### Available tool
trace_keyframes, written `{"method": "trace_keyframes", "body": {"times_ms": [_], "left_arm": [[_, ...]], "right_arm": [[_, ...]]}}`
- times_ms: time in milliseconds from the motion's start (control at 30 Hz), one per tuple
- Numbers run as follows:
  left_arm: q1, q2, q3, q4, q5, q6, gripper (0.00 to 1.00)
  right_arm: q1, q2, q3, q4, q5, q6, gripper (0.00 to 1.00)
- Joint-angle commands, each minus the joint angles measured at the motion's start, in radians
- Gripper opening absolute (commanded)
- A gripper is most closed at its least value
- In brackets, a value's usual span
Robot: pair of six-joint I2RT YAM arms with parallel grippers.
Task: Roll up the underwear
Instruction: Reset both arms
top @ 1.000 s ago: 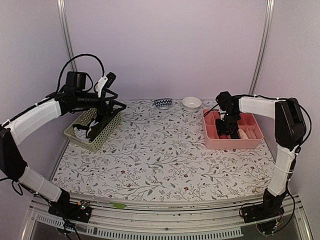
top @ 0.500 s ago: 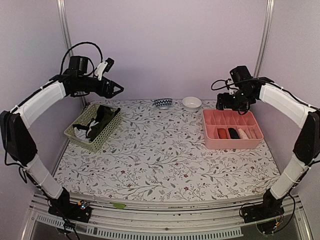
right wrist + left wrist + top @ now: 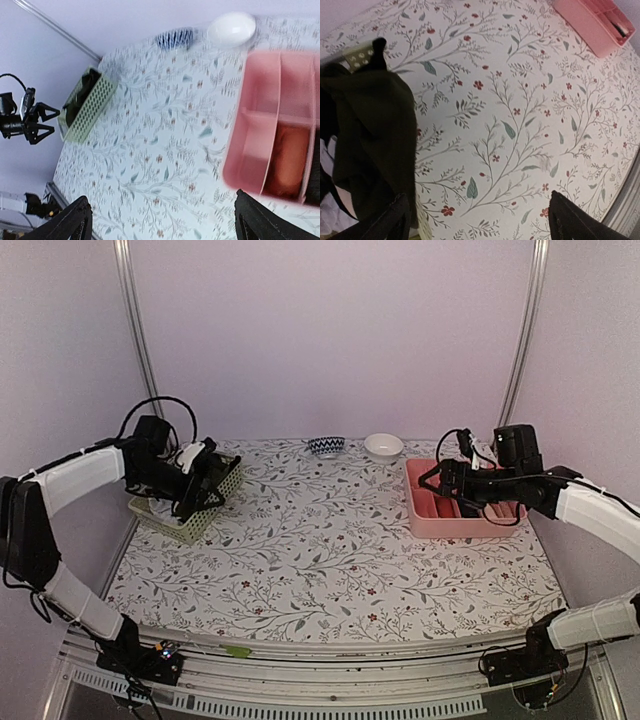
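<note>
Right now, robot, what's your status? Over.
Left claw, right claw open, empty. Black underwear in green basket. Orange roll in pink tray. Nothing blocking.

Left gripper (image 3: 212,487) coming down from raised position, now hanging low over pale green perforated plastic basket (image 3: 160,519). Right gripper (image 3: 432,486) swinging up beside pink divided plastic tray (image 3: 455,526), jaws spreading wide.

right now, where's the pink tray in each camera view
top external: pink tray at the right side of the table
left wrist: tray in the top right corner
right wrist: tray fills the right edge, close up
shared landmark: green basket, across the table from the tray in all three
</note>
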Motion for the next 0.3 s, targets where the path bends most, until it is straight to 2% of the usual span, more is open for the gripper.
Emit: {"method": "trace_keyframes", "body": {"times_ms": [0,133,267], "left_arm": [[-0.042,-0.12,-0.171,-0.029,0.002,0.026,0.96],[-0.086,-0.181,-0.271,-0.022,-0.067,-0.01,0.96],[-0.085,-0.185,-0.252,-0.046,-0.087,-0.044,0.96]], "right_arm": [[0.098,-0.069,-0.169,0.158,-0.116,0.135,0.99],[0.138,-0.112,-0.286,0.174,-0.118,0.194,0.99],[0.155,-0.167,-0.327,0.17,-0.123,0.227,0.99]]}}
